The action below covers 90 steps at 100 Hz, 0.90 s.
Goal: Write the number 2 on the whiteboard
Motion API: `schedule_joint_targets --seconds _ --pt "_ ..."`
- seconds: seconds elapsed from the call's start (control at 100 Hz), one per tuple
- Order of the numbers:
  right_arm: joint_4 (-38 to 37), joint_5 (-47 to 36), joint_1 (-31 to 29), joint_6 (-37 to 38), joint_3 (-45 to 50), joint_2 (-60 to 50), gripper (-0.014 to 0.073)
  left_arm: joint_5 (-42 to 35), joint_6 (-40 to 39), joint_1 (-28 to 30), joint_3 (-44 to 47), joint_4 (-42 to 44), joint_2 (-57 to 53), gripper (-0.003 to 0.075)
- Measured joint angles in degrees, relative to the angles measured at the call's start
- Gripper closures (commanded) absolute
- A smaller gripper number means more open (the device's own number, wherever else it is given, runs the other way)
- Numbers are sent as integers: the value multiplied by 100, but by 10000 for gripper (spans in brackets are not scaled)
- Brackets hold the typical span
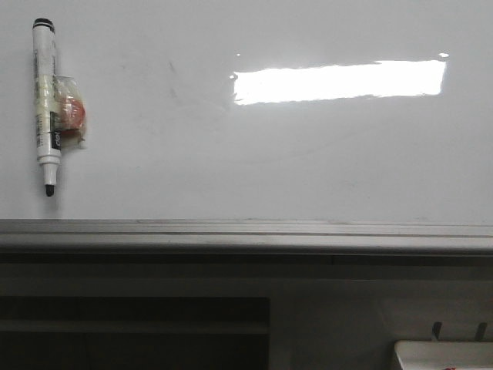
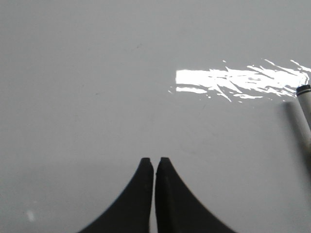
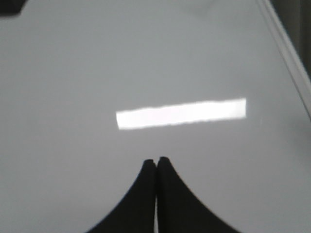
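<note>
The whiteboard (image 1: 254,146) fills most of the front view, a glossy white surface with faint grey smudges and a bright rectangular light reflection (image 1: 339,81) toward its upper right; its grey metal edge rail (image 1: 246,235) runs across the view below it. No drawn numeral shows on the board in any view, only the smudges. A marker (image 1: 45,104) lies on the board at its far left, white-barrelled with a black cap end at the top and its dark tip pointing down toward the rail, and a wad of clear tape with something red inside (image 1: 71,114) clings to its side (what the red thing is cannot be told). In the left wrist view the left gripper (image 2: 154,161) hangs over bare board with its two black fingers pressed together, nothing between them, and the capped end of the marker shows at the edge of that view, well apart from the fingertips. In the right wrist view the right gripper (image 3: 156,161) is likewise closed on nothing, its fingertips touching, over the board near the reflection, with the rail at the side of the view. A white object's corner (image 1: 445,356) sits below the rail at lower right.
</note>
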Motion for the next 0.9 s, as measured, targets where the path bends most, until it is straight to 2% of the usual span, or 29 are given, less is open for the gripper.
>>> schedule_joint_targets --seconds 0.11,0.21,0.48,0.55,0.66,0.72,0.78,0.9 --pt "-141 1613 0 0 -834 135 664 416 0 0 -649 -9 253 741" --pt "-177 2359 0 -8 -1459 503 664 509 0 0 -1241 3 571 741" --pt "-177 2479 0 -8 -1693 1091 664 554 0 0 -1448 364 959 727" --pt "-177 2549 0 -8 -1693 1129 664 682 0 0 -1448 364 959 664" --pt "-177 2612 0 -8 -1693 1143 664 761 0 0 -1436 315 971 485" --pt "-177 2612 0 -8 -1693 1143 664 710 0 0 -1406 185 982 421" --pt "-154 2612 0 -8 -1693 1143 664 625 0 0 -1382 -108 993 408" --pt "-87 2612 0 -22 -1693 1143 664 599 0 0 -1374 -491 1109 441"
